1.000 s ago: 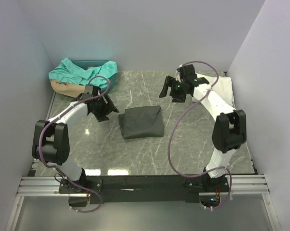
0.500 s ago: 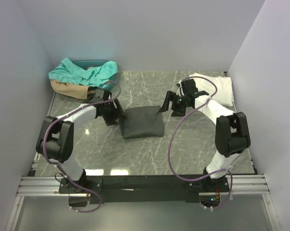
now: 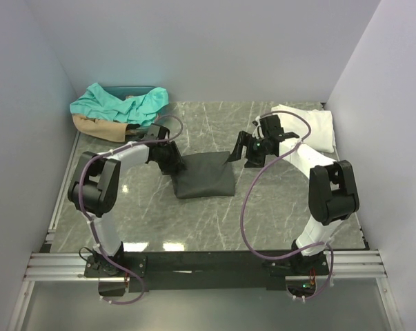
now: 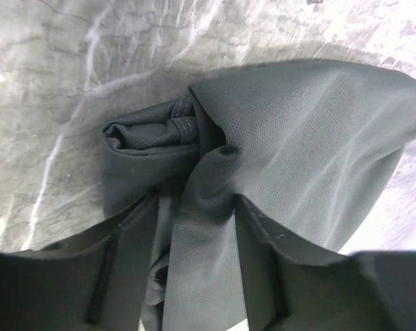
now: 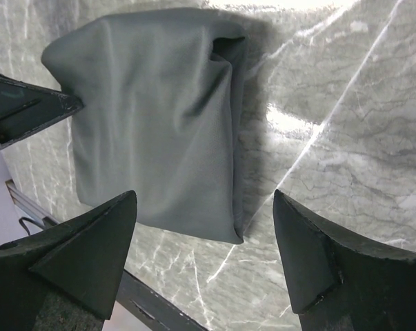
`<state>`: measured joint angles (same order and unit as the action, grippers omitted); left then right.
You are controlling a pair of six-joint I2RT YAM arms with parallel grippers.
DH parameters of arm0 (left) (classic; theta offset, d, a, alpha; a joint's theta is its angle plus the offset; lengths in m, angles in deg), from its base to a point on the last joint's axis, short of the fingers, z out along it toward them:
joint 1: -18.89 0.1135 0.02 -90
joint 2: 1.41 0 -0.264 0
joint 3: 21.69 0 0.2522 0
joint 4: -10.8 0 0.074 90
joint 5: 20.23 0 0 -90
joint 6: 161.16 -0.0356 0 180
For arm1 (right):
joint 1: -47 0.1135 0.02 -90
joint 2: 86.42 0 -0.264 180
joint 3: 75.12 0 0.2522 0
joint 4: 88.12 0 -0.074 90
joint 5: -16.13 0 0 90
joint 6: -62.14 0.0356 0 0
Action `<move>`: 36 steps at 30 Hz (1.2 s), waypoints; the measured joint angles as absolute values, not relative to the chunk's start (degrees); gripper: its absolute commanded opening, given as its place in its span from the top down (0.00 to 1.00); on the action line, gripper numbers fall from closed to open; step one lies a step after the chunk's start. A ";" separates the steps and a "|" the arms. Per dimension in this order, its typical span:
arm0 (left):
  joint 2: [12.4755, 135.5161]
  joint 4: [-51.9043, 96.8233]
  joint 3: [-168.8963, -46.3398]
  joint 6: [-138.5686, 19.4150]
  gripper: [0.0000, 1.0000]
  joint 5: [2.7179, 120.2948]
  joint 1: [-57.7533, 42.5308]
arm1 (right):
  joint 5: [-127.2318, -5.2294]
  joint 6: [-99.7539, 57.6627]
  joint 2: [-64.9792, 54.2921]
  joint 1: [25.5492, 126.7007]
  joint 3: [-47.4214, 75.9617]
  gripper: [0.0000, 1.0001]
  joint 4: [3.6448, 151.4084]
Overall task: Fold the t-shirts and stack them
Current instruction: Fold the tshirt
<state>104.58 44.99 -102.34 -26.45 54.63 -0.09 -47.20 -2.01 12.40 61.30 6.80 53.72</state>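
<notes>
A folded dark charcoal grey t-shirt [image 3: 204,176] lies mid-table. My left gripper [image 3: 174,160] is at its left edge. In the left wrist view a bunched fold of the grey cloth [image 4: 297,131] lies in the gap of the left gripper [image 4: 196,207], and both fingers are closing on it. My right gripper [image 3: 241,150] hovers at the shirt's back right corner. In the right wrist view it [image 5: 204,198] stands wide open above the grey shirt [image 5: 152,117], holding nothing. A folded white t-shirt [image 3: 311,124] lies at the back right.
A teal shirt [image 3: 118,103] and a tan one [image 3: 94,125] are heaped in a bin [image 3: 161,93] at the back left corner. Walls close in the table on the left, back and right. The arms' base rail [image 3: 208,263] runs along the near edge.
My left gripper slid right onto the grey shirt's left edge and its jaws narrowed on the cloth. My right gripper came forward and down to the shirt's right corner, then held still.
</notes>
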 measured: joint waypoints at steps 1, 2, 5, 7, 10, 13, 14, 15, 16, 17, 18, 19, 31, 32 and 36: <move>104.80 44.97 -102.34 -26.43 0.51 54.63 -0.20 | -47.20 -1.99 12.40 61.30 6.69 0.14 53.67; 105.00 44.92 -102.34 -26.54 0.53 54.61 -0.36 | -47.22 -2.01 12.40 61.30 6.53 0.14 53.70; 105.68 44.92 -102.34 -26.49 0.62 54.61 -0.66 | -47.20 -2.01 12.40 61.30 6.49 0.15 53.76; 106.01 44.84 -102.34 -26.38 0.75 54.59 -0.73 | -47.22 -2.04 12.40 61.30 6.40 0.15 53.74; 106.36 44.55 -102.34 -26.40 1.00 54.54 -0.88 | -47.20 -2.04 12.40 61.30 5.88 0.15 54.05; 106.38 44.51 -102.36 -26.47 1.00 54.70 -1.08 | -47.22 -2.04 12.40 61.30 5.35 0.15 54.16; 106.33 44.51 -102.34 -26.45 0.99 54.78 -1.10 | -47.20 -2.04 12.40 61.30 5.27 0.15 54.13; 106.25 44.51 -102.30 -26.34 1.00 54.98 -1.14 | -47.20 -2.04 12.40 61.30 5.11 0.15 54.29; 106.01 44.51 -102.21 -26.27 1.00 55.16 -1.14 | -47.20 -2.04 12.40 61.30 4.90 0.15 54.37; 105.48 44.44 -101.88 -26.05 1.00 55.55 -1.21 | -47.22 -2.04 12.40 61.30 4.79 0.15 54.37; 104.58 44.18 -101.21 -25.81 1.00 55.99 -1.23 | -47.22 -2.04 12.40 61.30 4.65 0.15 54.48; 103.03 44.11 -100.22 -25.40 1.00 56.36 -1.25 | -47.20 -2.04 12.40 61.30 4.57 0.15 54.48; 87.23 42.80 -89.95 -21.38 1.00 60.18 -1.47 | -46.89 -2.04 12.42 61.30 3.78 0.15 54.94; 87.12 42.67 -89.01 -21.09 1.00 60.45 -1.52 | -46.76 -2.04 12.47 61.30 3.78 0.15 54.96; 87.03 43.31 -85.67 -20.37 0.99 61.28 -1.62 | -45.80 -2.04 13.45 61.30 3.87 0.15 55.07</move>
